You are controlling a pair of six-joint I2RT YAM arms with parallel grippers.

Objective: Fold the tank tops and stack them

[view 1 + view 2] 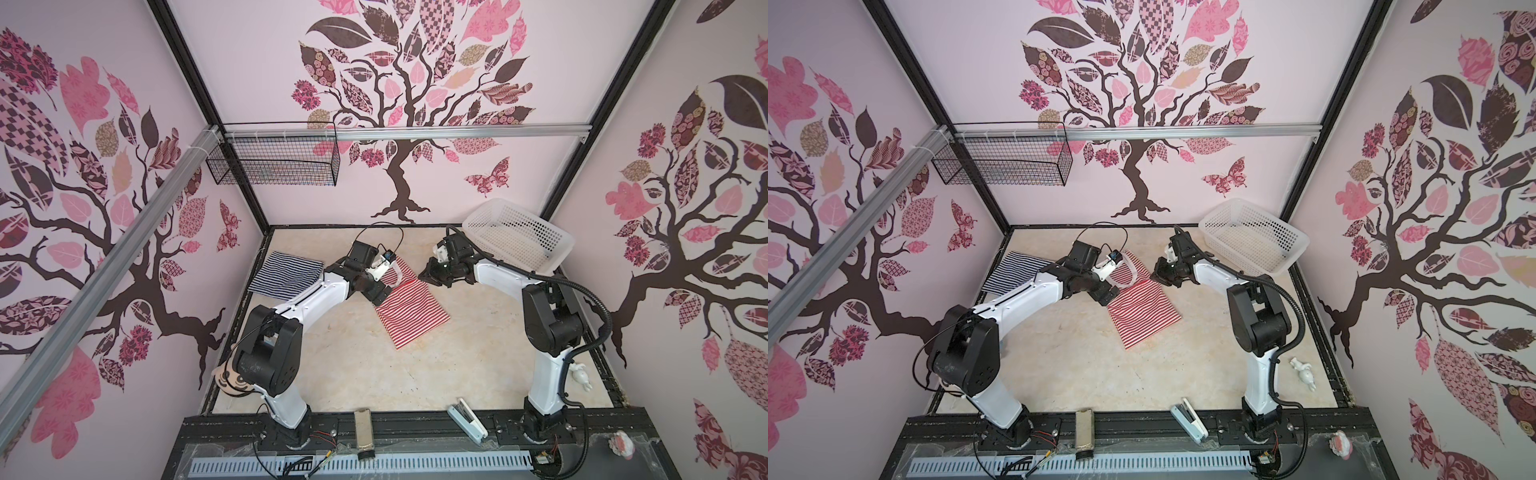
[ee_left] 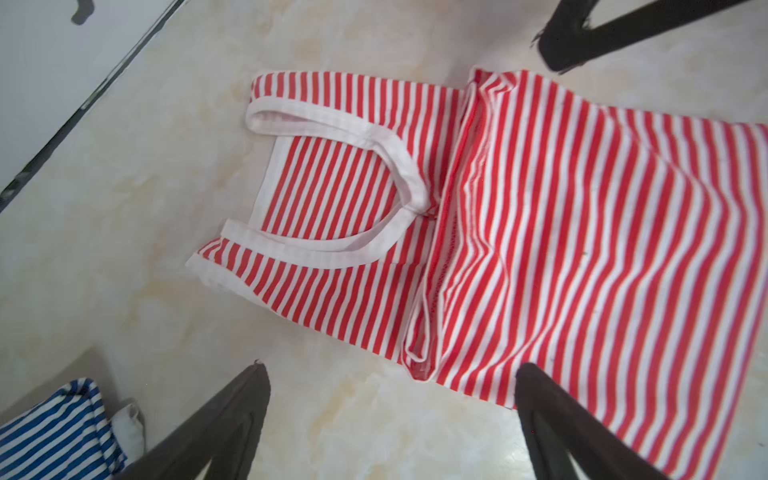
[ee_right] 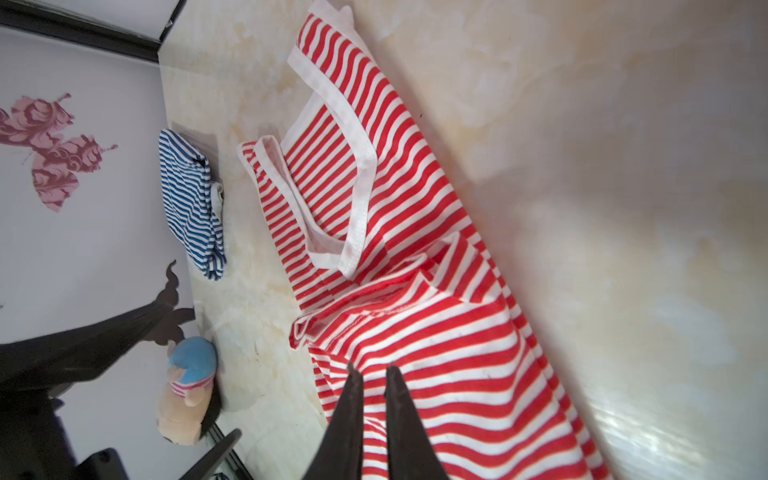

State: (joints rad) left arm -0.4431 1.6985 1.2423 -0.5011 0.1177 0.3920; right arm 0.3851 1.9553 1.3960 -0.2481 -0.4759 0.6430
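The red-and-white tank top point(image 1: 411, 316) point(image 1: 1142, 318) lies mid-table, its hem half folded up over the body and the white-edged straps point(image 2: 332, 129) pointing to the back. My left gripper point(image 2: 392, 368) point(image 1: 382, 296) hovers open over the fold's left edge, with bare table between its fingers. On the cloth's right side, my right gripper point(image 3: 372, 365) point(image 1: 426, 274) is shut, its tips above the stripes; I see no fabric lifted. The navy-and-white tank top point(image 1: 286, 274) point(image 1: 1013, 272) point(image 3: 187, 199) lies folded at the back left.
A white plastic basket point(image 1: 519, 237) leans in the back right corner. A wire basket point(image 1: 274, 162) hangs on the back wall. A plush doll point(image 3: 187, 386) sits by the left arm's base. A white figurine point(image 1: 582, 374) and a white stapler point(image 1: 467, 417) lie front right.
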